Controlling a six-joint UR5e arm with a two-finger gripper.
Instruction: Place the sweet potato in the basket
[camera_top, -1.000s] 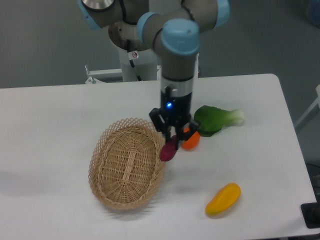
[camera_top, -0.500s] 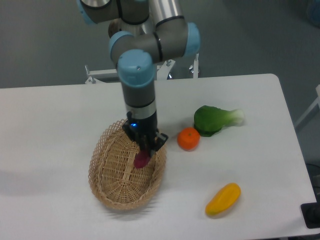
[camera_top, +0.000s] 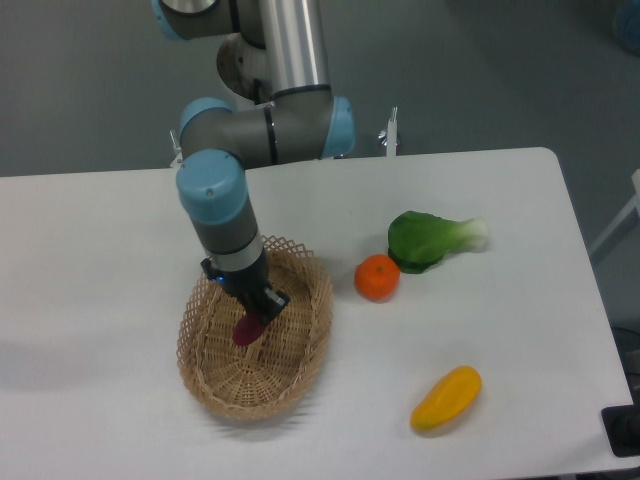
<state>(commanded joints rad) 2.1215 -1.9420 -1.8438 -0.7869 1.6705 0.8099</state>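
The tan wicker basket (camera_top: 300, 355) sits on the white table, left of centre. My gripper (camera_top: 250, 312) hangs over the basket's middle, shut on the magenta sweet potato (camera_top: 247, 329). The sweet potato points down inside the rim, just above the woven floor; I cannot tell if it touches. Its upper end is hidden between the fingers.
An orange (camera_top: 377, 277) lies right of the basket, with a green leafy vegetable (camera_top: 430, 239) behind it. A yellow mango-shaped fruit (camera_top: 446, 398) lies near the front right. The arm's base and a metal bracket (camera_top: 392, 132) stand at the table's back edge.
My gripper has carried the sweet potato leftward from beside the orange, over the basket's right rim, to the basket's middle. The other produce has stayed put.
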